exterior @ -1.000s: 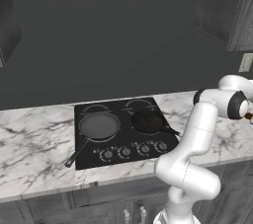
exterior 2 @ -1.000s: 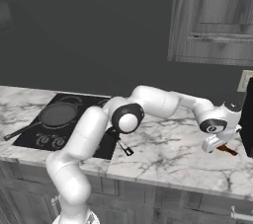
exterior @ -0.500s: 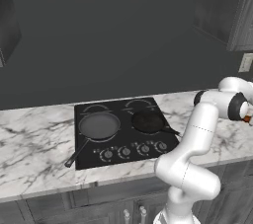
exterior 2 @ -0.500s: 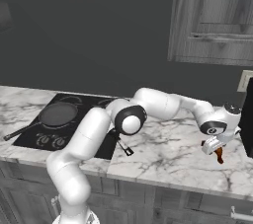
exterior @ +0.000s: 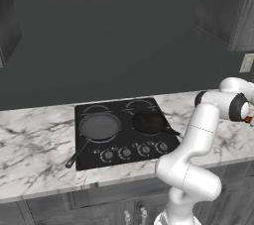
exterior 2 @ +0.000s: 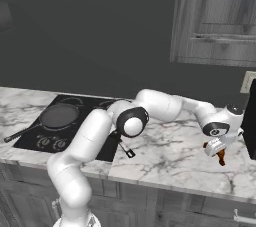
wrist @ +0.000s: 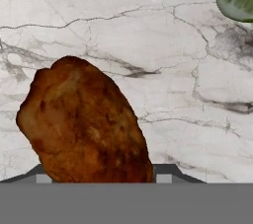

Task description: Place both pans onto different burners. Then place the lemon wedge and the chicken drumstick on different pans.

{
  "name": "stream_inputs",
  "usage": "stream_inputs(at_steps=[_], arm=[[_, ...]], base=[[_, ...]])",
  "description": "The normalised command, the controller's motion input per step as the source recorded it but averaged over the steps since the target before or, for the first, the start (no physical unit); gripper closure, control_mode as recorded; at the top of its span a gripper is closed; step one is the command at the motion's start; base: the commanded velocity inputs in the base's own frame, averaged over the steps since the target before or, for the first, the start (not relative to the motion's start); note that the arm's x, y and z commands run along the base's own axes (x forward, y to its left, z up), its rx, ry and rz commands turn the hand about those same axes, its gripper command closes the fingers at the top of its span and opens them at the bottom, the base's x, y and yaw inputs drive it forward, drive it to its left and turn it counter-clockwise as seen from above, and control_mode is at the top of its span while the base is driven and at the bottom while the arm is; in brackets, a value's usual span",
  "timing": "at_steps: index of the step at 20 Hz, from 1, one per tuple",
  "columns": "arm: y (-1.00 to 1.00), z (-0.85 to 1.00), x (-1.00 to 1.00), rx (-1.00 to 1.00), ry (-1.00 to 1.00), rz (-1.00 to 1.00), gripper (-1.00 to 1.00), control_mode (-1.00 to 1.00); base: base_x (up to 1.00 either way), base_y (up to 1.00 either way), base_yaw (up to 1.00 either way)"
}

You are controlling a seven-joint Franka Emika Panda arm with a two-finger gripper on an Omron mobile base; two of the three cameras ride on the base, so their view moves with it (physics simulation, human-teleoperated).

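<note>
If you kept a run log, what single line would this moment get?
pans: wide grey pan and small black pan both on black cooktop | claw: around orange-brown chicken drumstick over marble counter

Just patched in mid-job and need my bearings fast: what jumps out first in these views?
The chicken drumstick looms large in the hand view, held over the marble counter by the gripper, which reaches far right of the cooktop. Both pans sit on burners: the grey pan left, the black pan right.
</note>
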Motion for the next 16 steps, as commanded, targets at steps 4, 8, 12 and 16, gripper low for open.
stream_inputs(at_steps=[4, 8, 12, 16], arm=[[0.0, -0.01, 0.0, 0.0, 0.0, 0.0, 1.0, -1.0], [0.02, 0.16, 0.0, 0.0, 0.0, 0.0, 1.0, -1.0], [0.19, 0.22, -0.01, -0.02, 0.0, 0.0, 1.0, -1.0], [0.22, 0.1, -0.11, -0.02, 0.0, 0.0, 1.0, -1.0]], base=[[0.0, 0.0, 0.0], [0.0, 0.0, 0.0], [0.0, 0.0, 0.0], [0.0, 0.0, 0.0]])
